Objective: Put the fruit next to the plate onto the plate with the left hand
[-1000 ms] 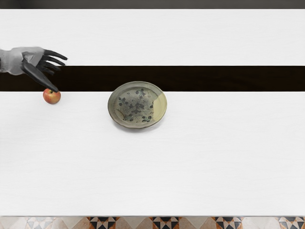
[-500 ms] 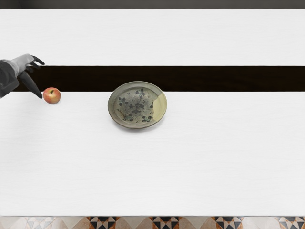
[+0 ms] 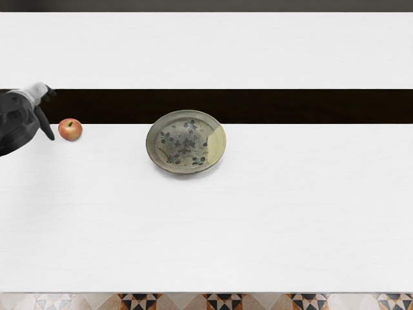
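Observation:
A red-and-yellow apple (image 3: 70, 129) sits on the white table (image 3: 258, 213) near its far edge, well left of the plate. The olive plate (image 3: 219, 138) with a dark floral pattern lies near the table's middle and carries nothing. My left hand (image 3: 45, 115) shows at the left edge, just left of the apple. It is open, with its dark thumb (image 3: 47, 128) pointing down toward the table, a small gap short of the fruit. It holds nothing. The right arm is out of view.
A dark gap (image 3: 290, 106) runs across the view behind the table's far edge, with another white surface (image 3: 226, 48) beyond it. Patterned floor tiles (image 3: 226, 301) show below the near edge.
My left hand has drawn back leftward from above the apple to the picture's edge. The apple and the plate have stayed where they were.

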